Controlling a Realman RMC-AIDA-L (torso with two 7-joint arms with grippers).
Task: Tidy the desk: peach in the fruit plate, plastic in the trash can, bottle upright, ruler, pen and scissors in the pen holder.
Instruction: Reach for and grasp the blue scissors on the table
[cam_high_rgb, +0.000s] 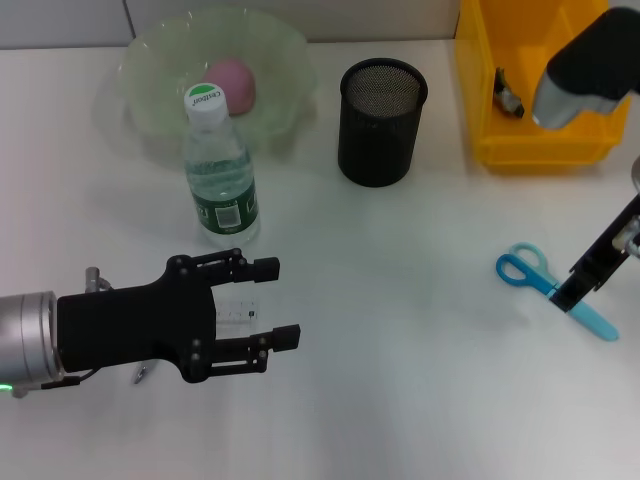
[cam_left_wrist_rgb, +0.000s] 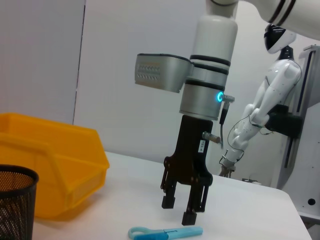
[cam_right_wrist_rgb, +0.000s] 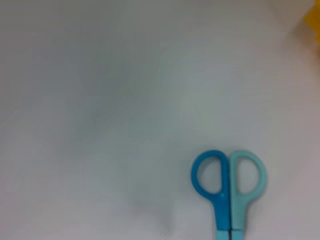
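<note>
The right gripper (cam_left_wrist_rgb: 182, 209), black fingers spread, hangs directly above the closed blue-handled scissors (cam_high_rgb: 553, 288) lying flat on the white surface (cam_high_rgb: 400, 350), blades pointing away from the black mesh pen holder (cam_high_rgb: 381, 120), far nearer than the left gripper (cam_high_rgb: 272, 305), also spread.

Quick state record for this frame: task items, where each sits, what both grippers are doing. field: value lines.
peach: in the fruit plate
bottle: upright, near the plate
scissors: flat on the desk, closed
pen holder: upright; no contents visible
ruler: clear, on the desk under the left gripper
yellow bin: holds a small dark item
left gripper: fingers open, above the ruler
right gripper: fingers open, just above the scissors
</note>
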